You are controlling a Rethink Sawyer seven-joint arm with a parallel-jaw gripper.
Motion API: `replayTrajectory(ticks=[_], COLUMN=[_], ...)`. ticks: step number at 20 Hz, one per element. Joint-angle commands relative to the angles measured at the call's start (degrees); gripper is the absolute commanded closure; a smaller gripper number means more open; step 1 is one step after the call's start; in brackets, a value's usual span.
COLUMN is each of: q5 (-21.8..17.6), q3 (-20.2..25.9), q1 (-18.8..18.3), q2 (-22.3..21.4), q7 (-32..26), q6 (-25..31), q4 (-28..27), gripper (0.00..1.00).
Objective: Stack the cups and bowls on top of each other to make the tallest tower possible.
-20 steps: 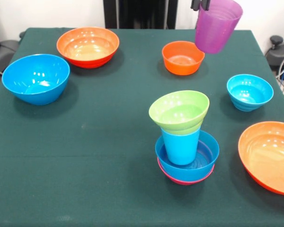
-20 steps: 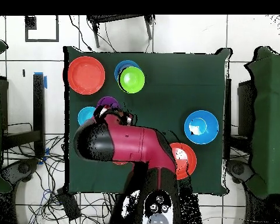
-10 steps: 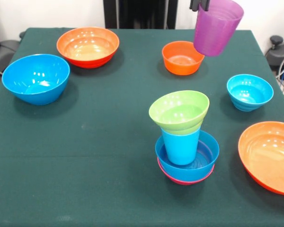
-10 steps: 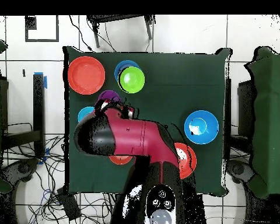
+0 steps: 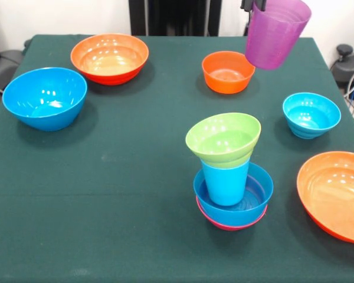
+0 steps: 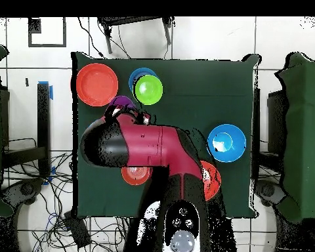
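Note:
My gripper (image 5: 252,5) shows only its tips at the top edge of the front view. It is shut on the rim of the translucent purple cup (image 5: 276,34) and holds it tilted, high above the table's far right. The cup also shows in the overhead view (image 6: 123,102), poking out from under my arm beside the tower. The tower (image 5: 227,177) stands front centre: a pink bowl (image 5: 230,224) at the base, a blue bowl (image 5: 256,197), the light blue cup (image 5: 225,181) and a green bowl (image 5: 223,138) on top, leaning slightly. The green bowl also shows in the overhead view (image 6: 148,90).
Loose bowls lie around the table: a small orange bowl (image 5: 227,71) behind and left of the held cup, a cyan bowl (image 5: 311,114), a large orange bowl (image 5: 336,194) at the right edge, another orange bowl (image 5: 110,57) at the far left and a large blue bowl (image 5: 45,97). My arm (image 6: 144,147) covers the table's middle in the overhead view.
The purple cup has moved a little right in the front view. In the overhead view it and my arm have shifted towards the tower, and the cyan bowl is now hidden.

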Motion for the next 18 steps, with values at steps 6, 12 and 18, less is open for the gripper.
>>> replayTrajectory(ticks=[6,12,18], q5=[-5.5,-7.1,-8.0], q3=[7.9,9.3,10.3], q1=[-4.6,-6.0,-6.7], q2=[4.6,5.8,6.3], q7=[-8.2,-8.6,-8.6], q6=[6.4,6.8,7.6], q4=[-3.8,-5.4,-6.6], gripper=[1.0,1.0,1.0])
